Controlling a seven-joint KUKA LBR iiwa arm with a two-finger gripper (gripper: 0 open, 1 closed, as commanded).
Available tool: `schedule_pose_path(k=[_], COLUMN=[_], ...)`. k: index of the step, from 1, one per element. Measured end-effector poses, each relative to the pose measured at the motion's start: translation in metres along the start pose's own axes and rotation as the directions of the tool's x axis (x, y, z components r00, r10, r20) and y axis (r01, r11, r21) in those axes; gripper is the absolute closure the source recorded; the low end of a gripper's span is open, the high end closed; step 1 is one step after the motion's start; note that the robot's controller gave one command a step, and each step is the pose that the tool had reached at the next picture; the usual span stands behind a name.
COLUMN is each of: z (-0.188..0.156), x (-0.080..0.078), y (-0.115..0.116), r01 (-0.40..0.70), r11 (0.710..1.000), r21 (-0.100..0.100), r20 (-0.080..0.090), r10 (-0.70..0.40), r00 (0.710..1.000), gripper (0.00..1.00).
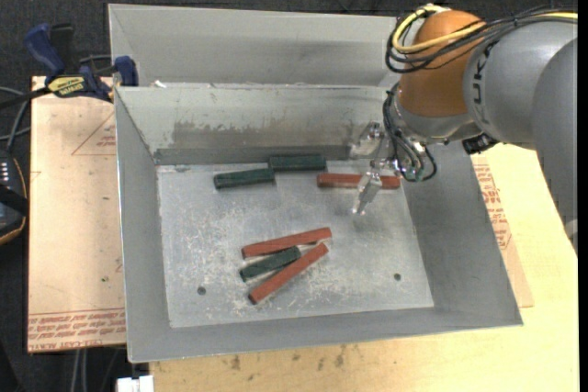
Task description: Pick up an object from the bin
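1. Here's the arm (524, 78), in from the right over the grey metal bin (138, 197), its orange cover (441, 60) sitting above the bin's right back corner.
2. The gripper (365, 197) is down low near the back wall, right of the middle of the floor.
3. Right there is a red bar (335, 182), lying flat and roughly parallel to the back wall. The gripper is over its right half and hides part of it.
4. The jaws? From where I stand I cannot tell whether they are open or closed, or whether they have hold of that bar.
5. To the left, along the same back stretch, two dark green bars: one just beside the red bar's left end (297, 162), the other further left and a touch nearer to me (244, 180).
6. Well apart from the gripper, towards the front of the floor, a small heap: a long red stick (286, 243), a dark green stick (269, 264) under it, and another red stick (288, 273), all slanting and touching.
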State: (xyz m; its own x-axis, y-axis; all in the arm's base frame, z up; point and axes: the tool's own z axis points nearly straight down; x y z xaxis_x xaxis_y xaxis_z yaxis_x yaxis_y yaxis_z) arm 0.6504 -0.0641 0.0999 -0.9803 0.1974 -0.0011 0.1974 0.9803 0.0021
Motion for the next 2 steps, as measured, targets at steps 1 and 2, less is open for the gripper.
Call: schedule_pose_path(k=[1, 2], z=[0.026, 0.022], x=[-0.007, 0.004], y=[-0.016, -0.008], r01=[0.044, -0.15], r11=[0.999, 0.989], r21=[0.0, -0.002], r20=[0.006, 0.017], r10=[-0.044, 0.15], r00=[0.999, 0.989], gripper=[0.0, 1.0])
